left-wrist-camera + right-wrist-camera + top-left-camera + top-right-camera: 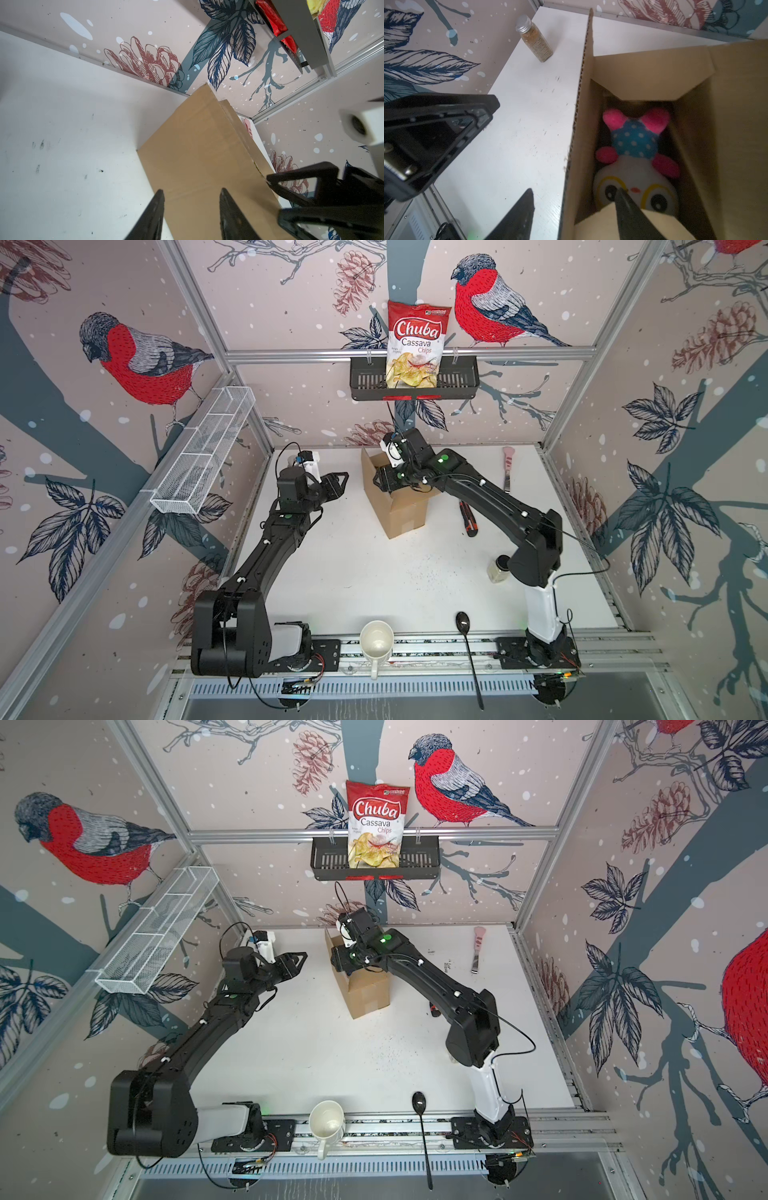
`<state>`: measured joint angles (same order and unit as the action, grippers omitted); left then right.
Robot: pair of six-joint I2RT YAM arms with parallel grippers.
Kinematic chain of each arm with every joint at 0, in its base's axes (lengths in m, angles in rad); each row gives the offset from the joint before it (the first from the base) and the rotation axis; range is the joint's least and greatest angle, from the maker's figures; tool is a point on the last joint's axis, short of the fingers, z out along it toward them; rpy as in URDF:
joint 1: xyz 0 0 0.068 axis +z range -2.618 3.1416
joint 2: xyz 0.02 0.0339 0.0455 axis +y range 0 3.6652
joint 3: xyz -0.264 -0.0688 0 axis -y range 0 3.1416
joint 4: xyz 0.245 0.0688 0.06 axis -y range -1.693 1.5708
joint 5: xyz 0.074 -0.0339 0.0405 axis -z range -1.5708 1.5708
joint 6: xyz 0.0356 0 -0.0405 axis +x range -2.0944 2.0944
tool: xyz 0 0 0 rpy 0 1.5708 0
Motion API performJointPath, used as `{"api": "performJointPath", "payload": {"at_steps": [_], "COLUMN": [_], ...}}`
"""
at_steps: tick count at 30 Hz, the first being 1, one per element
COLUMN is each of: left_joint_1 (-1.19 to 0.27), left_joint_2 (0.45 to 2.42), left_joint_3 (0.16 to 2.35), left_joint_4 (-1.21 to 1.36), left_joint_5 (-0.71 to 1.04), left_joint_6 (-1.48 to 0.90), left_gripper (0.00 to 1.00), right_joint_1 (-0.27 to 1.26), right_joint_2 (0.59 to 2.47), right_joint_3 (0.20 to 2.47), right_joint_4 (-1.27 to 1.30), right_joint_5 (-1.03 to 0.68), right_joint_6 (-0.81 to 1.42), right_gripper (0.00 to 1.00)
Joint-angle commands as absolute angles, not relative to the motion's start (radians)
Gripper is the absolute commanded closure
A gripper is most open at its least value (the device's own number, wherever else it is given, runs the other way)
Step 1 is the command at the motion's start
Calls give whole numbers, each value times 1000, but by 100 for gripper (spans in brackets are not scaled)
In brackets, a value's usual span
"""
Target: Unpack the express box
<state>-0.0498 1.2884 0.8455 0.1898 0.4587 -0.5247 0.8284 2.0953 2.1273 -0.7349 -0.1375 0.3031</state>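
Express box (405, 510) flaps (654, 79) overhang plush toy (635, 166) inside.

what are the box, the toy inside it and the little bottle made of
Express box: matte brown corrugated cardboard; fluting shows along a flap's cut edge. Toy: soft plush fabric, by its fuzzy pink and dotted blue surface. Bottle: clear glass or plastic, cannot tell which, with a shiny, seemingly metal screw cap.

The express box (405, 510) stands on the table (353, 572), towards the back, with a plush toy (635, 166) inside it. My right gripper (573, 193) straddles its left wall, one finger in, one out. My left gripper (337, 484) is just left of the box, apart from it. A utility knife (468, 519) lies to the box's right.
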Motion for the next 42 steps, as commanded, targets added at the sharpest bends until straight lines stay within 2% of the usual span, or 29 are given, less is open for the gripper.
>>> {"api": "performJointPath", "payload": {"at_steps": [1,4,7,9,12,21,25,29,32,35,37,39,42], "left_joint_1": [-46,-40,-33,-29,-23,-13,-14,-15,-16,-18,-39,-89,-166], "left_joint_2": [1259,1234,1221,1226,1243,1307,1358,1424,1472,1550,1613,1679,1800], "left_joint_3": [828,817,825,841,871,992,1101,1195,1240,1336,1442,1588,1828], "left_joint_4": [174,164,154,148,140,66,-43,-141,-156,-199,-290,-424,-660], "left_joint_5": [432,421,412,412,417,457,473,487,491,520,519,454,390], "left_joint_6": [-535,-535,-527,-525,-519,-475,-429,-404,-391,-369,-331,-257,-137], "left_gripper": [56,56,56,56,56,56,52,49,50,59,60,54,38], "right_joint_1": [833,834,837,846,857,890,891,878,863,832,806,766,723], "right_joint_2": [2170,2213,2196,2157,2082,1825,1747,1681,1605,1518,1459,1402,1330], "right_joint_3": [2223,2297,2285,2237,2134,1781,1684,1655,1659,1636,1578,1508,1364], "right_joint_4": [-835,-900,-941,-943,-947,-925,-914,-901,-896,-897,-872,-857,-776], "right_joint_5": [-176,-172,-170,-179,-176,-248,-239,-198,-152,-99,-68,-40,-32], "right_joint_6": [243,217,184,155,109,-17,-18,50,155,287,382,465,575], "right_gripper": [51,74,89,95,100,100,85,58,51,51,49,42,41]}}
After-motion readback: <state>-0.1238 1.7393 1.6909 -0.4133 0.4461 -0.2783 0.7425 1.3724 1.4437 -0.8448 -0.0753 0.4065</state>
